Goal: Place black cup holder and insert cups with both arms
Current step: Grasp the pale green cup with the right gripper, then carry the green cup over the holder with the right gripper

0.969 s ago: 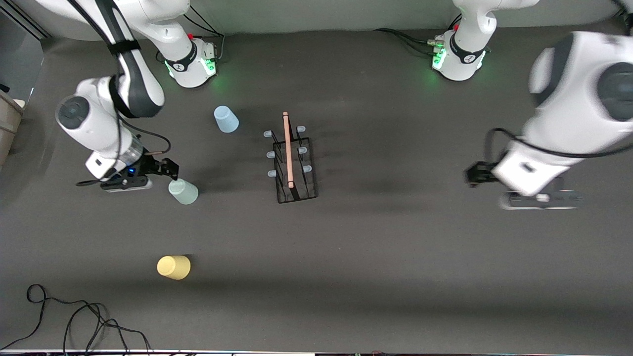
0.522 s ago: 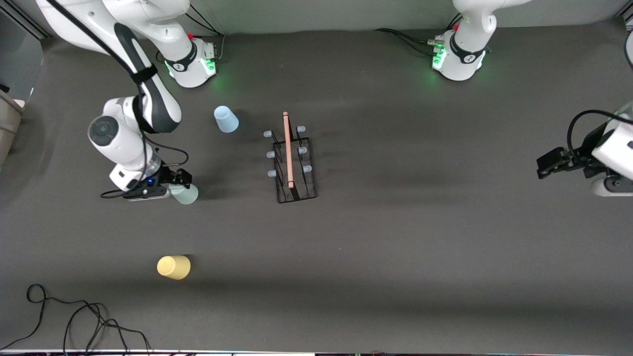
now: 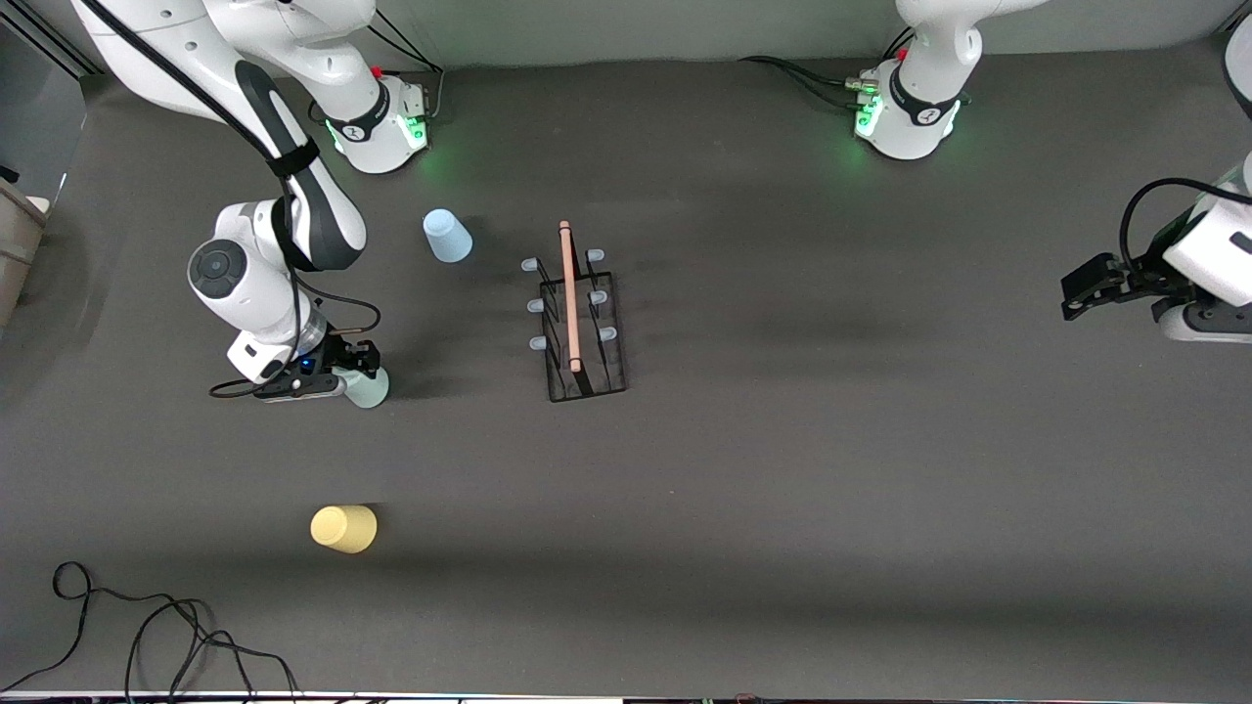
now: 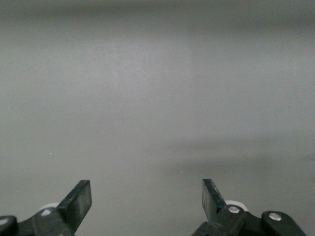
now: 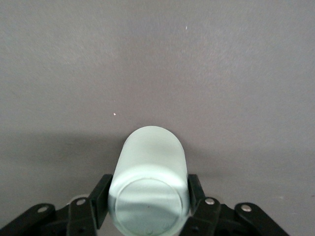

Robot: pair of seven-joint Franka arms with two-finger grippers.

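Observation:
The black cup holder point(image 3: 577, 328) stands mid-table with its wooden rod handle on top. The pale green cup point(image 3: 370, 389) stands upside down on the table, toward the right arm's end from the holder. My right gripper point(image 3: 358, 368) is shut on it, a finger on each side; in the right wrist view the cup point(image 5: 150, 167) fills the space between my right gripper's point(image 5: 149, 181) fingers. The light blue cup point(image 3: 447, 237) stands farther from the camera, and the yellow cup point(image 3: 343, 528) lies nearer. My left gripper point(image 3: 1078, 293) is open and empty over bare table point(image 4: 146, 191).
Loose black cables point(image 3: 147, 636) lie at the near corner at the right arm's end. The arm bases point(image 3: 377, 122) point(image 3: 905, 112) stand along the table's back edge. A box edge point(image 3: 12, 244) shows at the table's right-arm end.
My right gripper moved onto the pale green cup and closed around it. My left arm swung away toward its own end of the table.

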